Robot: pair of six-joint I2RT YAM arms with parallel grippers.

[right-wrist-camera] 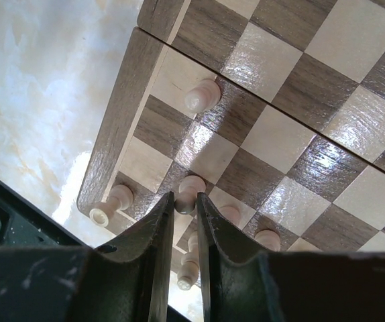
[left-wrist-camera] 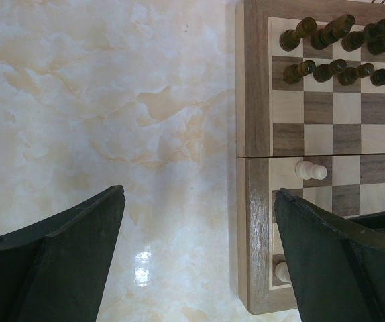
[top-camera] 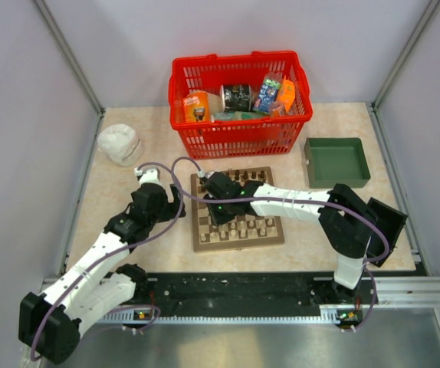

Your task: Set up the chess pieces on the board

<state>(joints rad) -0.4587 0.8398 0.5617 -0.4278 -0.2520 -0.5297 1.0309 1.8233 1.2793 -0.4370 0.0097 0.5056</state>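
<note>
board (left-wrist-camera: pixel 254 221) cut by edge, pale piece (right-wrist-camera: pixel 192 184) half behind right claw (right-wrist-camera: pixel 186 198)

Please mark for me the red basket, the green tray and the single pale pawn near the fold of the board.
red basket (top-camera: pixel 239 142), top external view, on its front wall.
green tray (top-camera: pixel 336 159), top external view, on its bare floor.
pale pawn (left-wrist-camera: pixel 311 171), left wrist view, on its body.

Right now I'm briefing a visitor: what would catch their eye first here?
The bright red plastic basket at the back. Then the checkered wooden board at centre, with dark wooden chess pieces ranked along its far edge and the right claw narrowed at a pale pawn.
</note>
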